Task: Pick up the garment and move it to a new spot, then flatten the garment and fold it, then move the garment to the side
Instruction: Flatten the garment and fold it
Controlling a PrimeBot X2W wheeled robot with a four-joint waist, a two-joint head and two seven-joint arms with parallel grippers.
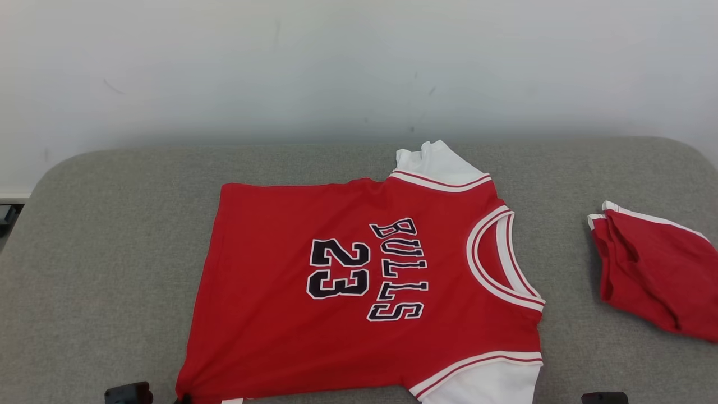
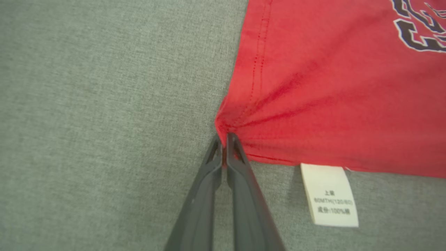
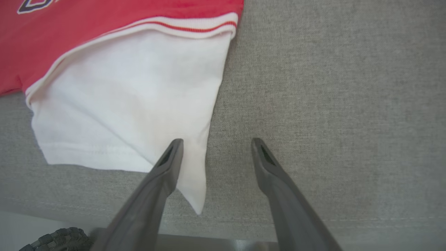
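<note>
**Left gripper** [image 2: 224, 137]: jaws closed tight, the two dark fingertips pinching the near hem corner of the jersey [image 2: 331, 87]. Creases in the red cloth fan out from the pinch. A white care label [image 2: 329, 195] sticks out from the jersey's near edge, just beside the fingers, and lies flat on the grey cushion [image 2: 87, 104].

**Right gripper** [image 3: 216, 141]: jaws wide apart, holding nothing. One fingertip stands over the white near sleeve [image 3: 122, 104] and the other over bare cushion, with the sleeve's outer edge between them. Whether either tip touches cannot be told.

**Jersey, head view:** red, spread front-up and mostly flat across the middle of the cushion.
- The hem lies toward the left edge and the neck toward the right edge.
- The near side reaches the front edge.
- It carries "BULLS" and "23" in black characters outlined in white.
- White bands with red stripes trim the neck and armholes.
- The far white sleeve is bunched and stands up slightly.

**Second red garment** [image 1: 656, 275]: white-trimmed and folded, at the cushion's right edge, well apart from the jersey.

**White wall** [image 1: 359, 67]: behind the rear edge.
</note>
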